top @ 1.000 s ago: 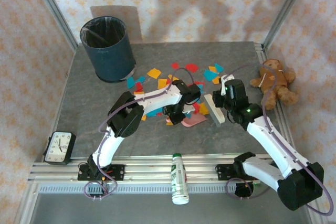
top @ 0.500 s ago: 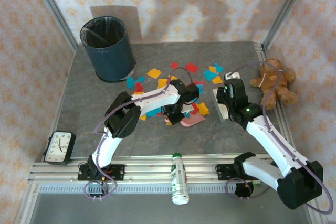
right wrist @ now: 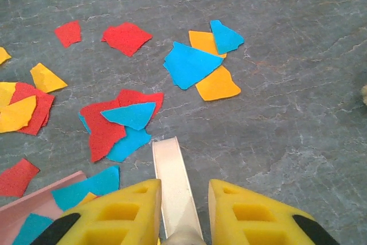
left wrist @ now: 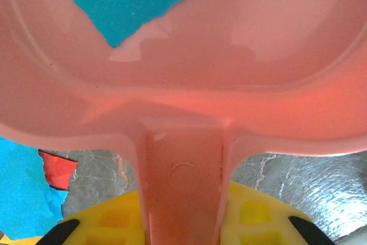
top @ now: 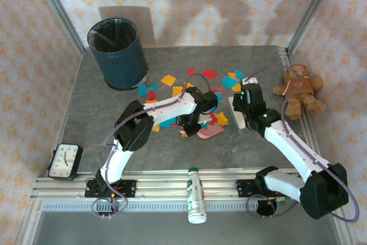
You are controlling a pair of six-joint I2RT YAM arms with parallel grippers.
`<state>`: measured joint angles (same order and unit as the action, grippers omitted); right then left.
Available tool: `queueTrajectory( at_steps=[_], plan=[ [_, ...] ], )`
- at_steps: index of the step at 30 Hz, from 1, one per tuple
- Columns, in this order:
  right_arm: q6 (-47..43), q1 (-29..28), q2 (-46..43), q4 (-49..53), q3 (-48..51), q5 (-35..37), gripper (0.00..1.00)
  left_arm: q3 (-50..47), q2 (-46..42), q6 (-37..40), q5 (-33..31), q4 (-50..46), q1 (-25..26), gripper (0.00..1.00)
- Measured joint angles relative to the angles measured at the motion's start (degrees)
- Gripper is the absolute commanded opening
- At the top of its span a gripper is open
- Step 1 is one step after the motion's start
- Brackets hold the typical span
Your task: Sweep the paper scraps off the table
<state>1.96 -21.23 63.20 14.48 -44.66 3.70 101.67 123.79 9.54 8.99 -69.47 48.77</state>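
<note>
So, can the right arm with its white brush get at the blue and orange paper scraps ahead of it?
Probably yes. The white brush in the right arm's jaws points at those blue and orange paper scraps, and only bare grey stone-patterned table lies between.

I saw bin (top: 116, 53) at table's (top: 86, 113) far-left corner, teddy bear (top: 298, 88) at right edge, dustpan (top: 211, 132) among paper scraps (top: 168, 79) mid-table, brush (top: 235, 116) just right.

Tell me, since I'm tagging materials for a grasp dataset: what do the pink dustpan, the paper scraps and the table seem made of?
The pink dustpan: likely moulded plastic, glossy, with soft highlights and rounded edges. The paper scraps: thin matte coloured paper, flat, edges cut or torn. The table: grey veined stone pattern, slight sheen; real stone or printed laminate, I cannot tell.
</note>
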Motion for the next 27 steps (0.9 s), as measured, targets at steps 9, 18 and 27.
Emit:
queueTrajectory(
  at_steps=[9,18,27],
  plan=[
    [0.4,0.0,1.6,-1.1,-0.3,-4.9,0.00,0.7,0.0,0.3,1.1,0.1,0.0,0.00],
    [0.5,0.0,1.6,-1.0,-1.0,-11.5,0.00,1.0,0.0,0.9,1.1,0.2,0.0,0.00],
    [0.9,0.0,1.2,-0.3,-1.1,-15.8,0.00,1.2,0.1,1.0,1.1,0.3,0.0,0.00]
  ],
)
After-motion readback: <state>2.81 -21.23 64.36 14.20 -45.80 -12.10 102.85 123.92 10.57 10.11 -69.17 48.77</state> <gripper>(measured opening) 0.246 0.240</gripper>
